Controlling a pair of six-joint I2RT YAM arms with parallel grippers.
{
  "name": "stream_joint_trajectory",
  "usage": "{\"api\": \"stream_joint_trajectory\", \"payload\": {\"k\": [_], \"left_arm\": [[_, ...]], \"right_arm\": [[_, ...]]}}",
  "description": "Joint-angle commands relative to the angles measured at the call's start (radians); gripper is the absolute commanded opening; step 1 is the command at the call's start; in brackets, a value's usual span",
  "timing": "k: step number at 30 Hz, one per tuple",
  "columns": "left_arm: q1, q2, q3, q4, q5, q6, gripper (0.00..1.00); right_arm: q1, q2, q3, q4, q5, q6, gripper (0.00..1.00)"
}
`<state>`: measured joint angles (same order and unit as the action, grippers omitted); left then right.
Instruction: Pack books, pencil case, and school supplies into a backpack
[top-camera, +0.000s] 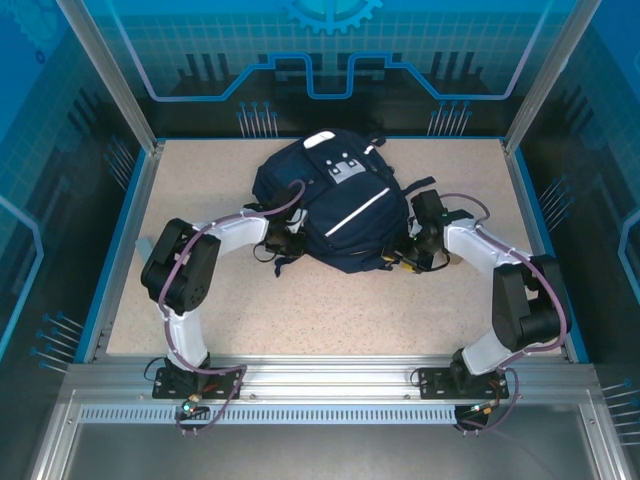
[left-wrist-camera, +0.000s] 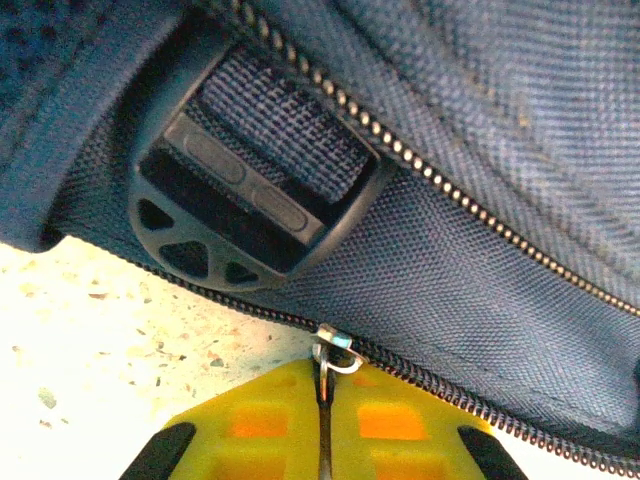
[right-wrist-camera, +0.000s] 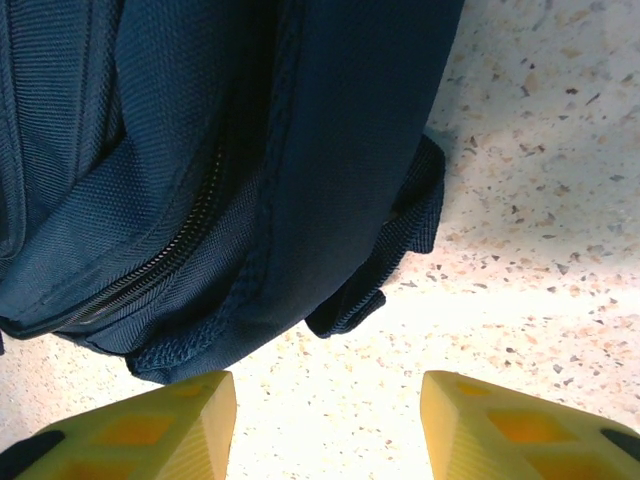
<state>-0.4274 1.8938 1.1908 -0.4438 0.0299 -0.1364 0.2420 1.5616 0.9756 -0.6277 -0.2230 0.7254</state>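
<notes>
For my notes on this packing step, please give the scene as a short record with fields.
backpack: lies on the table, between both arms
left pincer: shut on the zipper pull at the backpack's edge
buckle: black, just above that zipper
right pincer: open, holds nothing, close to the backpack's side

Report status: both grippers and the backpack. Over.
Left gripper shut on zipper pull. Right gripper open, empty, beside backpack. Strap buckle just above the pull.
</notes>
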Motion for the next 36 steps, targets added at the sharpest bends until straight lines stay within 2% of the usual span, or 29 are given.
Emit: {"api": "stream_joint_trajectory", "payload": {"k": [1, 9, 15, 27, 36], "left_arm": [[0.004, -0.064, -0.007, -0.038, 0.008, -0.015, 0.05], [-0.038, -0.206, -0.100, -0.069, 0.034, -0.017, 0.01], [-0.116, -0.272, -0.165, -0.039, 0.049, -0.062, 0.00], [-0.283, -0.290, -0.203, 0.190, 0.072, -0.266, 0.00], [-0.411, -0.244, -0.194, 0.362, 0.078, -0.392, 0.01]], "right_arm": [[0.022, 0.010, -0.022, 0.006, 0.005, 0.024, 0.52], [0.065, 0.008, -0.074, 0.074, 0.024, 0.106, 0.48], [0.091, 0.012, -0.133, 0.173, -0.001, 0.173, 0.44], [0.176, 0.056, -0.133, 0.345, -0.044, 0.235, 0.43], [0.226, 0.088, -0.107, 0.384, -0.047, 0.256, 0.42]]}}
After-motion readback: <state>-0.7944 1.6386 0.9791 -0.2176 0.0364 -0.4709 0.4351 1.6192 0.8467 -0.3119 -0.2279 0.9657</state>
